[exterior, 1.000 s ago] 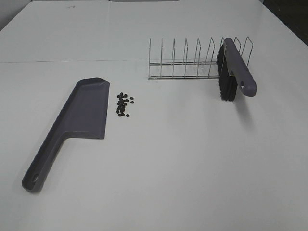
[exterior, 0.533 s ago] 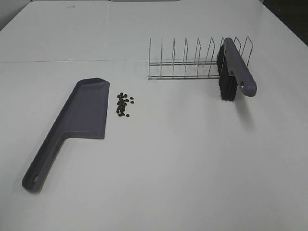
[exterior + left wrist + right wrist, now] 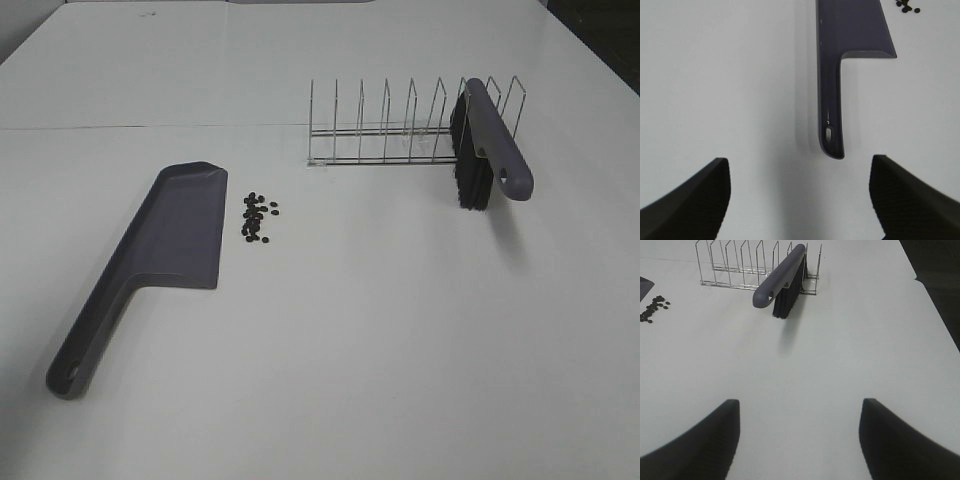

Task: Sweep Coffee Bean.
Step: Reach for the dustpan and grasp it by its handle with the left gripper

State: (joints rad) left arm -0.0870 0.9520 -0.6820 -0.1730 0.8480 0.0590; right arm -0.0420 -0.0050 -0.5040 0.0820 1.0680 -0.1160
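Now the left tool (image 3: 798,165) is wide open near the handle end of the dustpan (image 3: 832,100). The right tool (image 3: 800,402) is wide open too. The coffee bean (image 3: 256,217) pile lies on the worktop (image 3: 350,330) just beside the dustpan's open side, toward the left edge. The brush (image 3: 490,140) sits in the wire rack (image 3: 385,130), toward the far right corner.

White table (image 3: 400,330) with dustpan (image 3: 180,225), coffee bean (image 3: 256,217), rack (image 3: 380,160)

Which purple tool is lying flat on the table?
The grey-purple plastic dustpan, flat beside the coffee beans; the purple black-bristled brush stands propped in the wire rack.
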